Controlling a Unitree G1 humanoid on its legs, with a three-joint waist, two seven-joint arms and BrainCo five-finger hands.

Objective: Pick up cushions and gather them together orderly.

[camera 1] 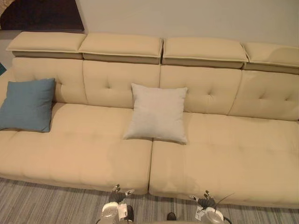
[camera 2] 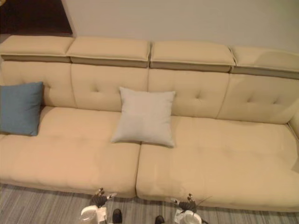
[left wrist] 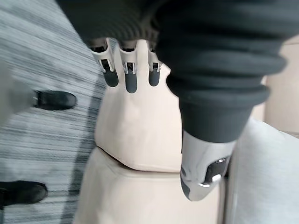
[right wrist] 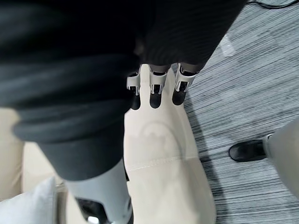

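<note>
A blue cushion [camera 1: 28, 105] leans against the backrest at the far left of a long beige sofa [camera 1: 233, 154]. A light grey cushion [camera 1: 158, 113] leans upright against the backrest near the middle, over the seam between two seats. My left hand [camera 1: 119, 193] and right hand [camera 1: 205, 200] hover low by the sofa's front edge, well short of both cushions. In the left wrist view its fingers [left wrist: 126, 74] are straight and hold nothing, with the grey cushion [left wrist: 266, 177] beyond the thumb. The right hand's fingers [right wrist: 156, 91] are likewise straight and hold nothing.
A grey striped carpet [camera 1: 46, 205] lies in front of the sofa. Raised headrests [camera 1: 121, 46] run along the back against a pale wall [camera 1: 187, 18]. A dark framed picture hangs at the upper left. The right half of the seat [camera 1: 243, 149] is bare.
</note>
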